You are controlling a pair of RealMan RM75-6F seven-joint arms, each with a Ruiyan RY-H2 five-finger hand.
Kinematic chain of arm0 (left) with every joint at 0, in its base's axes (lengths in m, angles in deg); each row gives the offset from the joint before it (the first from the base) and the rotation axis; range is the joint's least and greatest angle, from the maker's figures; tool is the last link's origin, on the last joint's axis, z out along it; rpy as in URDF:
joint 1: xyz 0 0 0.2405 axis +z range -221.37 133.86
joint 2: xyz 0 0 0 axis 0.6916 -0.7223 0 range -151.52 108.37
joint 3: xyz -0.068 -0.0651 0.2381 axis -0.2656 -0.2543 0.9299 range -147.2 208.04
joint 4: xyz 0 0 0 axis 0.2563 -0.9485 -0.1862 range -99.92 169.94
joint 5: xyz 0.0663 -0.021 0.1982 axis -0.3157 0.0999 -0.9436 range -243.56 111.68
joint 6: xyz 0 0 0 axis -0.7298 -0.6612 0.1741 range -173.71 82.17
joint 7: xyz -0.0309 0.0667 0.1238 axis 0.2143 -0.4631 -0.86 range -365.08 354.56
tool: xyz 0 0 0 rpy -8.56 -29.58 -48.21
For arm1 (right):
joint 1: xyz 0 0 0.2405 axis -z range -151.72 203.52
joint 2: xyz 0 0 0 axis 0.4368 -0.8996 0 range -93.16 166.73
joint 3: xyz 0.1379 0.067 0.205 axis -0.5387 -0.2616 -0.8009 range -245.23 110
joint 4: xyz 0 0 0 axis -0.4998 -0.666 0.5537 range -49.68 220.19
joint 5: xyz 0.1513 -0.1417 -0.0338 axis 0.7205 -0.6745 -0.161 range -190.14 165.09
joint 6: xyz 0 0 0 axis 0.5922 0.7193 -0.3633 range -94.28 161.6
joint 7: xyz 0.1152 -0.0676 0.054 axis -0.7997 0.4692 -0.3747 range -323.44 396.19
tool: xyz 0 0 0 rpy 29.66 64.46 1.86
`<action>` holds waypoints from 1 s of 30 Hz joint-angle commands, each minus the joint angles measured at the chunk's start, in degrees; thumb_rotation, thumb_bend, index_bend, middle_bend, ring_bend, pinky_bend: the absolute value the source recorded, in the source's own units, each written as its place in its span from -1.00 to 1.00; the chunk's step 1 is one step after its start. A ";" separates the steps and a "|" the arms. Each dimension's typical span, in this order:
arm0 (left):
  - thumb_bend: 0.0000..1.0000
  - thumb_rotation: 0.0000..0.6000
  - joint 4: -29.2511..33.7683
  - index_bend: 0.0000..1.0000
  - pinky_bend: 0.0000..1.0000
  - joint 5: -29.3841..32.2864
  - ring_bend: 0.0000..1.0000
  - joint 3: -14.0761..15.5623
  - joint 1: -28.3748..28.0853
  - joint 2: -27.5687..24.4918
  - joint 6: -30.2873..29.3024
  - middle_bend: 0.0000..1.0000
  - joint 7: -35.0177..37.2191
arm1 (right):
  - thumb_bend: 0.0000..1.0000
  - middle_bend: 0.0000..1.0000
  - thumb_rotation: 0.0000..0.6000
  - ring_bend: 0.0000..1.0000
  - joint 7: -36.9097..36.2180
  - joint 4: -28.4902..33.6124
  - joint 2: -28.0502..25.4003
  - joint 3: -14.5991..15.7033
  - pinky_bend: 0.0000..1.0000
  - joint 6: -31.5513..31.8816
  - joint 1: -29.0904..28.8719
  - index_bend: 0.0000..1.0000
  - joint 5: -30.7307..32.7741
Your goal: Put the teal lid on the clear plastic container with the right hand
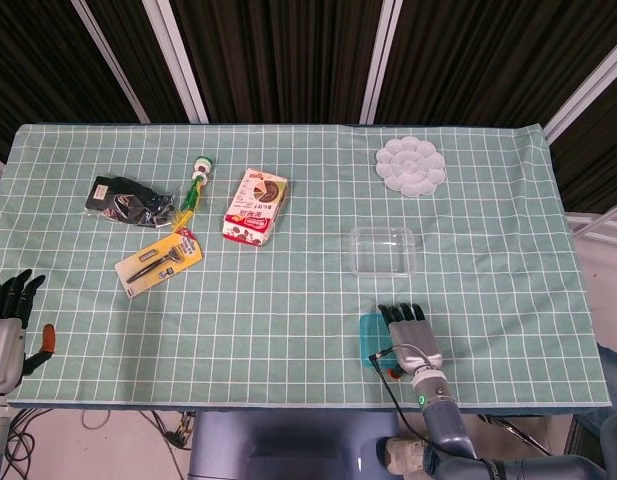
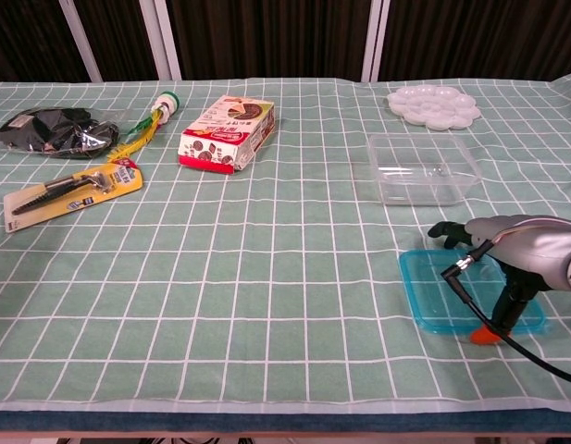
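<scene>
The teal lid [image 2: 440, 294] lies flat on the tablecloth near the front edge, right of centre; in the head view only the lid's left strip [image 1: 368, 338] shows beside the hand. My right hand [image 2: 518, 248] [image 1: 409, 335] hovers over its right half, fingers stretched forward and spread above it. The orange-tipped thumb points down at the lid's near right edge. Nothing is lifted. The clear plastic container [image 2: 421, 166] [image 1: 383, 250] stands empty just beyond the lid. At the table's front left corner my left hand [image 1: 8, 320] is spread and empty.
A white flower-shaped palette [image 2: 433, 105] lies far right behind the container. A snack box [image 2: 227, 136], a yellow carded tool [image 2: 70, 191], a green-capped item [image 2: 158, 112] and a black bag [image 2: 49, 132] lie to the left. A black cable [image 2: 470, 287] hangs from the right wrist.
</scene>
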 commanded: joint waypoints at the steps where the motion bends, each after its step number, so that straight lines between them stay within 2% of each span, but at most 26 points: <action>1: 0.08 1.00 -0.02 -0.83 -1.00 0.02 -1.00 0.00 -0.02 -0.01 0.03 -1.00 -0.04 | -0.69 -0.64 1.00 -1.00 -0.07 -0.20 0.04 0.05 -1.00 -0.07 -0.06 -1.00 0.13; 10: 0.08 1.00 0.07 -0.83 -1.00 0.13 -1.00 0.00 -0.03 -0.07 0.10 -1.00 0.03 | -0.69 -0.51 1.00 -1.00 -0.36 -0.15 -0.36 -0.10 -1.00 -1.31 -0.57 -1.00 1.57; 14: 0.08 1.00 0.11 -0.83 -1.00 0.14 -1.00 0.07 -0.04 -0.09 0.18 -1.00 -0.01 | -0.69 -0.39 1.00 -0.99 -0.49 -0.22 -0.56 -0.08 -1.00 -1.54 -0.78 -1.00 1.73; 21: 0.08 1.00 0.19 -0.83 -1.00 0.19 -1.00 0.04 -0.06 -0.14 0.19 -1.00 0.06 | -0.53 -0.10 1.00 -0.80 -2.00 -0.73 -0.37 0.00 -1.00 -1.21 -0.51 -1.00 0.50; 30: 0.08 1.00 0.19 -0.83 -1.00 0.24 -1.00 0.04 -0.07 -0.15 0.18 -1.00 0.04 | -0.46 -0.04 1.00 -0.74 -4.17 -1.43 0.00 0.59 -1.00 -0.33 0.29 -1.00 -3.19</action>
